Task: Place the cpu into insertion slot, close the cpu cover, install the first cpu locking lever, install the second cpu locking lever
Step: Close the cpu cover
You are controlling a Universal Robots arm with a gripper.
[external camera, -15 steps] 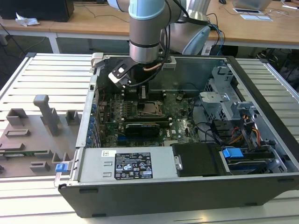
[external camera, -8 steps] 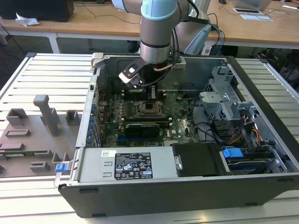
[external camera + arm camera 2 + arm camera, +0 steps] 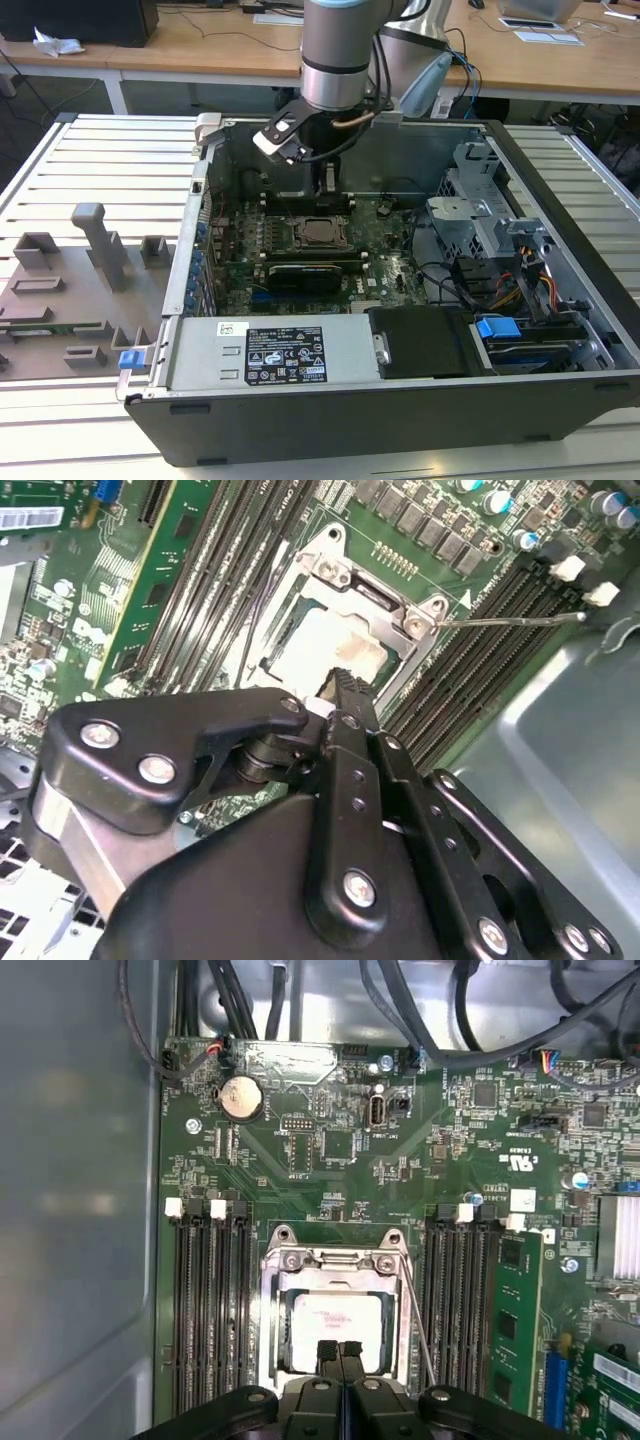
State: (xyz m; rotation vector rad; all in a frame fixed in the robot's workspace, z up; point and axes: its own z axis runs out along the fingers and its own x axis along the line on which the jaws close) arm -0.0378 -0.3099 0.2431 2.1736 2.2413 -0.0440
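The cpu point(image 3: 335, 1322) lies flat in the insertion slot point(image 3: 335, 1257) on the green motherboard, its pale metal top showing. The silver cpu cover point(image 3: 274, 1310) lies down around the chip, framing it through its window. My gripper point(image 3: 341, 1348) hangs just above the chip's near edge, fingers pressed together and holding nothing. The second wrist view shows the same fingertips point(image 3: 343, 683) over the cpu point(image 3: 325, 645). A thin locking lever point(image 3: 510, 620) sticks out sideways over the memory slots; in the first wrist view this lever point(image 3: 418, 1315) runs along the socket's side. In the exterior view my gripper point(image 3: 325, 185) hovers over the socket point(image 3: 320, 232).
Black memory slots point(image 3: 210, 1300) flank the socket, with one green memory module point(image 3: 515, 1310). A black expansion card point(image 3: 305, 275), power supply point(image 3: 280, 350), drive cage point(image 3: 480, 215) and cables crowd the open case. A grey fixture plate point(image 3: 70, 290) lies at the exterior view's left.
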